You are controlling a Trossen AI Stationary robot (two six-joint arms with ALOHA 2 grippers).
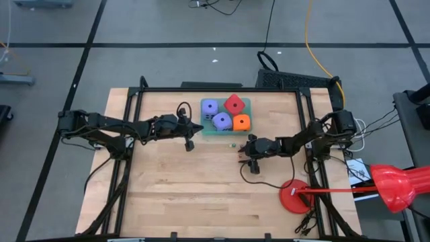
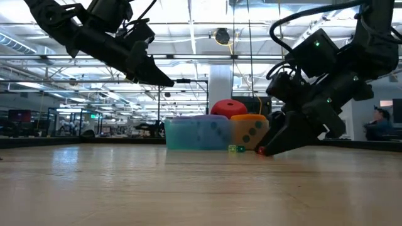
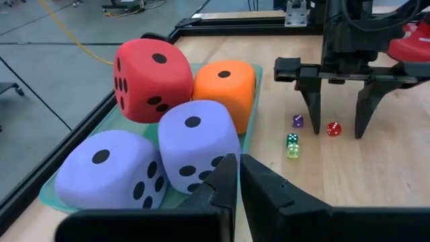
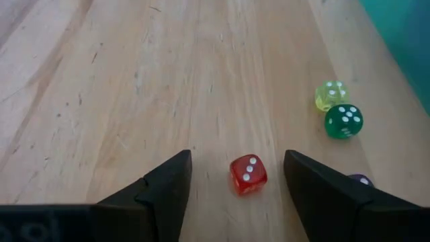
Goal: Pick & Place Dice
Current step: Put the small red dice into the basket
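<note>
1. Red is what you are after right now: a small red die [image 4: 248, 175] lies on the bare wood between the open fingers of the right gripper [image 4: 236, 176], which is lowered over it but, as far as you can see, not touching it.
2. Three more small dice lie loose just beside it: a yellow die [image 4: 330, 95] touching or nearly touching a green die [image 4: 343, 122], and a purple die [image 3: 297, 121] half hidden behind one right finger in the right wrist view.
3. None of the small dice looks picked up yet, so judge the job as barely begun, with all four left to move.
4. The tray [image 3: 250, 128] sits near them at the back of the table [image 1: 175, 195], already holding four big soft dice: a red one [image 3: 151, 79], an orange one [image 3: 225, 86] and two purple-blue ones [image 3: 195, 148].
5. If those big dice are the ones meant, that part looks done; you cannot tell from here where the small ones should go.
6. The left gripper [image 3: 235, 176] hangs in the air beside the tray, its fingers almost closed on nothing.
7. Next you would need the right fingers to close on the red die.
</note>
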